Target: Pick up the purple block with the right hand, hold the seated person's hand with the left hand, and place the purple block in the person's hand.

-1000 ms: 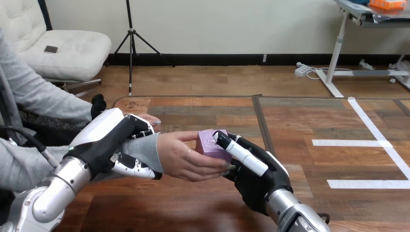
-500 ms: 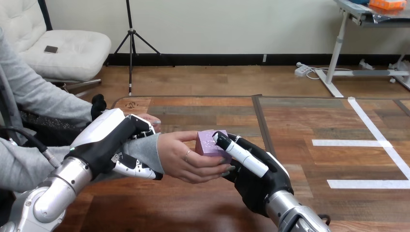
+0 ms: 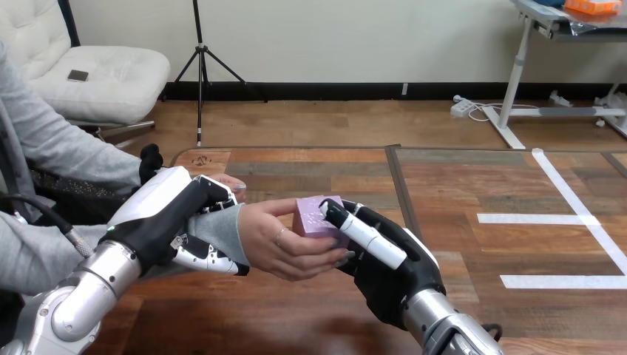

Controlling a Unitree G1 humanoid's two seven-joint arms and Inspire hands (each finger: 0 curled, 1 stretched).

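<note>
Head view: your right hand's (image 3: 390,272) fingers grip the purple block (image 3: 312,216), resting in the person's hand (image 3: 275,250) just leftward, whose wrist your left hand (image 3: 166,214) clasps.

Wooden table (image 3: 310,166), dark seam (image 3: 396,185), white tape lines (image 3: 571,196)
</note>
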